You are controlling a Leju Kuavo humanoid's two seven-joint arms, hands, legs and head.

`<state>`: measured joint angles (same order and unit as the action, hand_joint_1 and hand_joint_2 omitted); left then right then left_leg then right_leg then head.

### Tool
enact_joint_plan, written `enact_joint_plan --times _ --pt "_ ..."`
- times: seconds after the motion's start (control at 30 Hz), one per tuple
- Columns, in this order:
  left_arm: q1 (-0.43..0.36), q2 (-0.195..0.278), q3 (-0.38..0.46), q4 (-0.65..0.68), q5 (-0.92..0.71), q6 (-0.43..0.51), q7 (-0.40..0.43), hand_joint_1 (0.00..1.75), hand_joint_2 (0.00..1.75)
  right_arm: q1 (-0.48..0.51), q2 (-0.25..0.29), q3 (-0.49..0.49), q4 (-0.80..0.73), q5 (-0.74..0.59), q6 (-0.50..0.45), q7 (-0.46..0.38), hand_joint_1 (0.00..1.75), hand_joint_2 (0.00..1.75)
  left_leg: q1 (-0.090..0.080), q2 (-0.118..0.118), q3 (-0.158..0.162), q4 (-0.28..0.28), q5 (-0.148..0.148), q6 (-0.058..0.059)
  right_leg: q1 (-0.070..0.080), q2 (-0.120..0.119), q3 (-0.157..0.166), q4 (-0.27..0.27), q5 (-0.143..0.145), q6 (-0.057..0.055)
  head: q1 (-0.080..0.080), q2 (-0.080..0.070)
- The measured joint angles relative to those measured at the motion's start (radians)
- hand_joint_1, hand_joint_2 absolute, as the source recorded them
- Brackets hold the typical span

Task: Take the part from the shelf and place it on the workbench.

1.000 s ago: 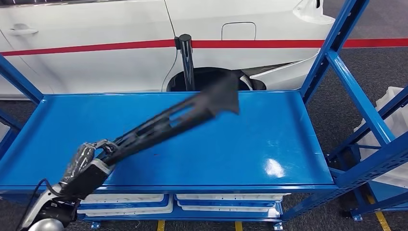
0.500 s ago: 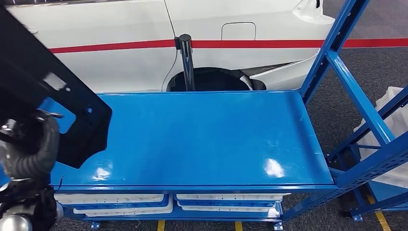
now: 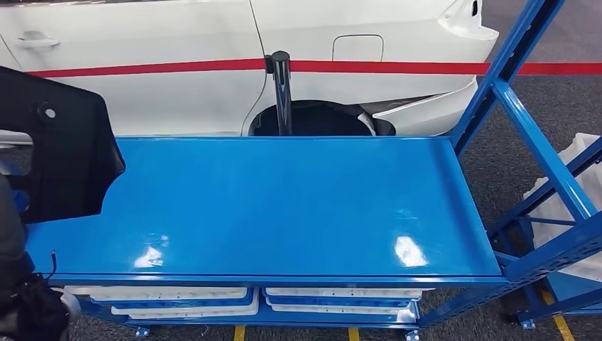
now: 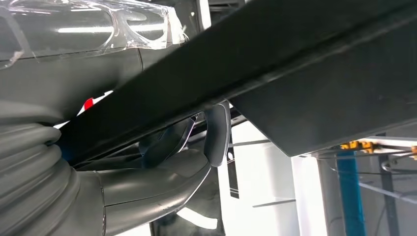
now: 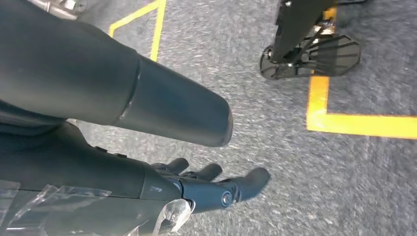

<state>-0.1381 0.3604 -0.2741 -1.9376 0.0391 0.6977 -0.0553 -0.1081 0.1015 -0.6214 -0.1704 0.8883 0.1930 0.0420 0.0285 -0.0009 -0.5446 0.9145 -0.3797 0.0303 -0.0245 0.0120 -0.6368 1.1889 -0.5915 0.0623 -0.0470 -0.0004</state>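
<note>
The part (image 3: 64, 156) is a large flat black plastic panel with a round hole. It stands raised at the far left of the head view, over the left end of the blue shelf (image 3: 298, 206). In the left wrist view my left hand (image 4: 162, 167) grips the part (image 4: 275, 64) along its edge, with the thumb (image 4: 216, 130) pressed against its underside. The shelf top itself is bare. My right hand (image 5: 211, 189) hangs over the grey floor with its fingers stretched out and nothing in it.
A white car (image 3: 177, 35) with a red barrier belt in front of it stands just behind the shelf, and a black post (image 3: 282, 92) rises at the shelf's back edge. Blue uprights (image 3: 525, 121) frame the right end. White trays (image 3: 263, 298) lie on the level below. Yellow tape (image 5: 359, 123) marks the floor.
The part swung off the middle of the shelf, up and to the far left, still held by my left hand. The camera has shifted slightly.
</note>
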Motion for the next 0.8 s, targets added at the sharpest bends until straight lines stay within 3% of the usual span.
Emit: enact_joint_plan --times 0.03,0.07,0.1,0.17,0.2,0.23,0.33,0.37,0.43,0.5,0.53,0.57,0.6,0.7,0.77,0.8 --pt "0.0 -0.004 -0.002 -0.003 -0.005 0.0 0.002 1.75 1.75 0.0 0.0 0.0 0.0 0.0 0.0 0.0 0.0 0.0 0.001 0.001 -0.002 0.001 0.0 -0.001 -0.003 0.0 -0.016 0.041 -0.012 0.004 0.001 0.0" --pt "-0.001 -0.007 -0.003 -0.006 -0.01 0.0 0.004 1.75 1.75 0.001 0.0 0.0 0.0 0.0 0.0 0.0 0.0 0.0 0.004 0.0 -0.003 0.002 0.001 -0.003 -0.007 -0.001 -0.013 0.044 -0.002 0.009 0.001 0.0" --pt "-0.001 -0.01 -0.005 -0.01 -0.013 0.0 0.006 1.75 1.75 0.0 -0.001 0.0 0.0 -0.001 0.0 0.0 0.0 0.0 0.008 0.0 -0.004 0.003 0.001 -0.007 -0.012 -0.001 0.011 0.005 0.025 0.015 0.001 0.0" --pt "-0.005 -0.015 -0.007 -0.019 -0.021 0.0 0.01 1.75 1.75 -0.001 -0.002 0.0 0.0 -0.001 0.0 -0.001 0.0 0.0 0.015 -0.001 -0.009 0.012 0.0 -0.022 -0.02 -0.001 0.089 -0.135 0.086 0.029 0.001 0.0" --pt "-0.008 -0.017 -0.008 -0.024 -0.025 0.0 0.011 1.75 1.75 -0.002 -0.001 0.0 0.0 -0.001 0.0 -0.001 0.0 0.0 0.016 -0.003 -0.012 0.019 -0.002 -0.032 -0.021 0.002 0.112 -0.18 0.107 0.029 0.002 0.0" --pt "-0.012 -0.018 -0.01 -0.03 -0.027 0.0 0.012 1.75 1.75 -0.002 0.0 0.0 0.0 -0.001 0.0 -0.002 0.0 0.0 0.015 -0.004 -0.016 0.025 -0.003 -0.041 -0.022 0.006 0.123 -0.205 0.112 0.023 0.002 0.0" --pt "-0.018 -0.021 -0.014 -0.044 -0.035 0.001 0.014 1.75 1.75 -0.005 -0.001 -0.001 0.0 -0.004 -0.001 -0.002 0.0 0.0 0.018 -0.007 -0.026 0.037 0.0 -0.055 -0.02 0.009 0.108 -0.198 0.11 -0.009 -0.001 0.0" --pt "-0.018 -0.021 -0.015 -0.046 -0.04 0.002 0.016 1.75 1.75 -0.005 -0.001 -0.001 0.0 -0.006 -0.001 -0.002 0.0 0.0 0.02 -0.006 -0.033 0.051 -0.014 -0.057 -0.018 0.007 0.101 -0.195 0.114 -0.018 -0.003 0.0" --pt "-0.019 -0.022 -0.018 -0.05 -0.051 0.001 0.02 1.75 1.75 -0.005 -0.002 -0.002 0.0 -0.01 -0.002 -0.003 0.0 0.0 0.018 -0.004 -0.066 0.141 -0.085 -0.056 -0.013 0.004 0.086 -0.195 0.126 -0.036 -0.006 0.0" --pt "-0.02 -0.023 -0.022 -0.055 -0.059 0.001 0.022 1.75 1.75 -0.004 -0.002 -0.002 0.0 -0.012 -0.001 -0.003 0.0 0.0 0.01 -0.003 -0.113 0.284 -0.176 -0.05 -0.003 0.002 0.066 -0.195 0.14 -0.048 -0.009 0.0" --pt "-0.02 -0.024 -0.023 -0.056 -0.061 0.002 0.022 1.75 1.75 -0.004 -0.002 -0.002 0.0 -0.012 -0.001 -0.003 0.0 0.0 0.005 -0.003 -0.122 0.334 -0.2 -0.045 0.003 0.002 0.057 -0.195 0.147 -0.052 -0.01 0.0" --pt "-0.02 -0.024 -0.025 -0.057 -0.063 0.002 0.023 1.75 1.75 -0.004 -0.002 -0.002 0.0 -0.013 -0.001 -0.003 0.0 0.0 -0.001 -0.003 -0.114 0.348 -0.204 -0.036 0.009 0.001 0.048 -0.195 0.153 -0.055 -0.01 0.0" --pt "-0.021 -0.025 -0.027 -0.058 -0.066 0.002 0.023 1.75 1.75 -0.004 -0.002 -0.002 0.0 -0.013 -0.001 -0.003 0.0 0.0 -0.008 -0.003 -0.086 0.323 -0.19 -0.025 0.016 0.001 0.041 -0.194 0.16 -0.058 -0.01 0.0" --pt "-0.029 -0.027 -0.033 -0.067 -0.075 0.002 0.024 1.75 1.75 -0.004 0.001 -0.002 0.0 -0.017 -0.001 -0.003 0.0 0.0 -0.037 0.0 0.052 0.115 -0.13 0.024 0.029 0.001 0.028 -0.195 0.178 -0.062 -0.008 0.0" --pt "-0.034 -0.028 -0.035 -0.075 -0.078 0.002 0.026 1.75 1.75 -0.004 0.003 -0.003 0.001 -0.019 -0.003 -0.003 0.0 0.0 -0.05 0.005 0.092 0.039 -0.12 0.036 0.027 0.0 0.025 -0.199 0.19 -0.057 -0.007 0.0" --pt "-0.035 -0.028 -0.036 -0.078 -0.08 0.002 0.027 1.75 1.75 -0.004 0.003 -0.004 0.001 -0.02 -0.004 -0.003 0.0 0.0 -0.053 0.007 0.093 0.032 -0.114 0.033 0.026 0.0 0.025 -0.202 0.197 -0.052 -0.007 0.0"
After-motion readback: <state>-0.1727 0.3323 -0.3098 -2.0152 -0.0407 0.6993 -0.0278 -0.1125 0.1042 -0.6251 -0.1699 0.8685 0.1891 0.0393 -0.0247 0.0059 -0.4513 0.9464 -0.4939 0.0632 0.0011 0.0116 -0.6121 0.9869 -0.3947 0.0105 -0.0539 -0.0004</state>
